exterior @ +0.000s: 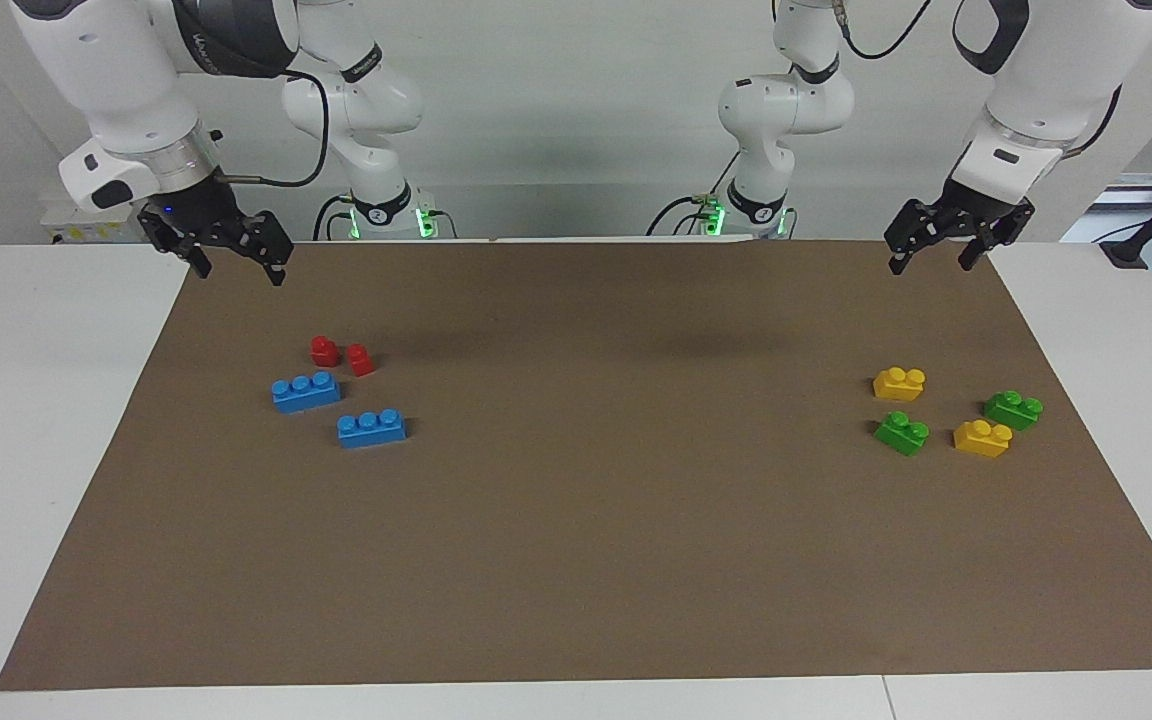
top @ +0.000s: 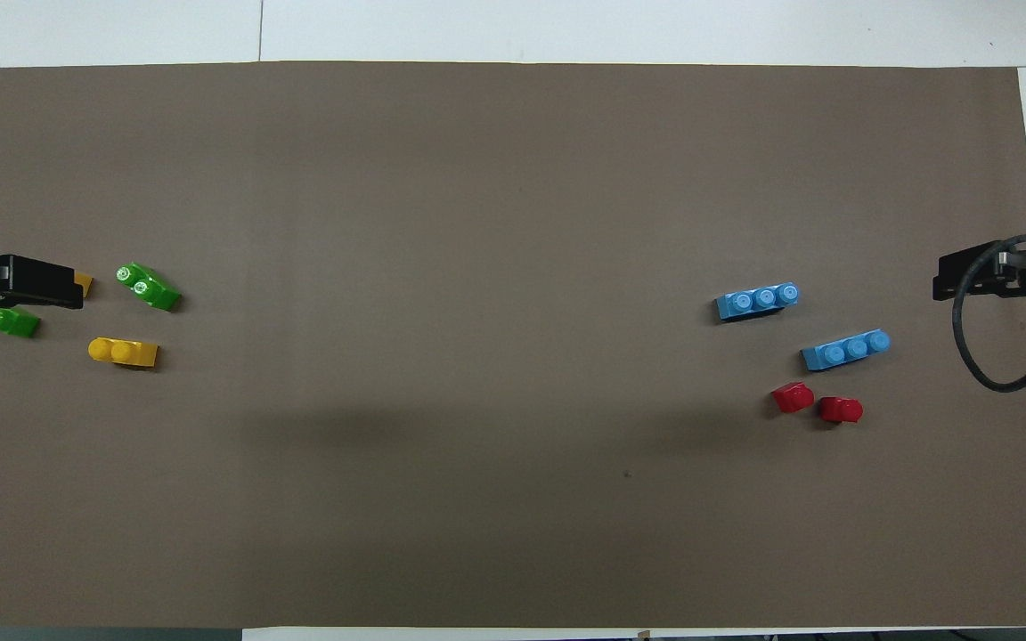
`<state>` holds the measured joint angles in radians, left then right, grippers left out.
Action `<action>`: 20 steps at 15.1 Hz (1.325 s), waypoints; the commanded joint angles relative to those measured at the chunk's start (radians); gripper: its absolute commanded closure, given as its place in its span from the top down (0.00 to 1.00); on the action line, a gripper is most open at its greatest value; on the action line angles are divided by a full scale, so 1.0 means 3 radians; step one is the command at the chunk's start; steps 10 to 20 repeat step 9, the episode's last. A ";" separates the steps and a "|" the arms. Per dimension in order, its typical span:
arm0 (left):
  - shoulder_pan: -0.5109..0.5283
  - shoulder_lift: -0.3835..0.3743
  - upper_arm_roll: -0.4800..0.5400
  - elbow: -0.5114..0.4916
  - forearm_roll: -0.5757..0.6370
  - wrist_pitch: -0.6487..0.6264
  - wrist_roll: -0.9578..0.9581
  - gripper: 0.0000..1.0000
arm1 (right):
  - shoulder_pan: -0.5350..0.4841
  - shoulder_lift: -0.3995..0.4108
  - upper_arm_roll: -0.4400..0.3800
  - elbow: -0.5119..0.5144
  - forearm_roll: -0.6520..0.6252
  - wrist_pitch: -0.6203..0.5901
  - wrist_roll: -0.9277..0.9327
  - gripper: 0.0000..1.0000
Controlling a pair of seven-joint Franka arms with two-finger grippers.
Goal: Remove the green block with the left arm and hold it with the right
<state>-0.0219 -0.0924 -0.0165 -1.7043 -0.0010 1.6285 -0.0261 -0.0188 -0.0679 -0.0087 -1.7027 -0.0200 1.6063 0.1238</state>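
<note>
The green block (exterior: 901, 432) is a light-green two-stud brick on the brown mat (exterior: 576, 560) toward the left arm's end, and it also shows in the overhead view (top: 148, 287). A darker green two-stud brick (exterior: 1013, 408) lies beside it, closer to the mat's end. My left gripper (exterior: 931, 262) is open and empty, raised above the mat's edge by the robots. In the overhead view the left gripper (top: 36, 287) partly covers the darker green brick (top: 12, 322). My right gripper (exterior: 241, 272) is open and empty, and the right arm waits raised at its own end.
Two yellow bricks (exterior: 899, 382) (exterior: 982, 437) lie beside the green ones. Two blue three-stud bricks (exterior: 306, 391) (exterior: 372, 427) and two small red blocks (exterior: 324, 350) (exterior: 361, 359) lie toward the right arm's end. White table (exterior: 46, 420) borders the mat.
</note>
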 commanded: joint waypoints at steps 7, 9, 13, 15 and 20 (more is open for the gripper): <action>-0.0040 -0.0070 0.0030 -0.0056 -0.0033 -0.0029 0.0036 1.00 | 0.0001 0.0027 0.0004 0.0051 0.0000 -0.0047 -0.0075 1.00; -0.0040 -0.0070 0.0030 -0.0056 -0.0038 -0.0029 0.0036 1.00 | 0.0022 0.0027 0.0004 0.0051 0.0000 -0.0052 -0.0070 1.00; -0.0040 -0.0070 0.0030 -0.0056 -0.0038 -0.0029 0.0036 1.00 | 0.0022 0.0027 0.0004 0.0051 0.0000 -0.0052 -0.0070 1.00; -0.0040 -0.0070 0.0030 -0.0056 -0.0038 -0.0029 0.0036 1.00 | 0.0022 0.0027 0.0004 0.0051 0.0000 -0.0052 -0.0070 1.00; -0.0040 -0.0070 0.0030 -0.0056 -0.0038 -0.0029 0.0036 1.00 | 0.0022 0.0027 0.0004 0.0051 0.0000 -0.0052 -0.0070 1.00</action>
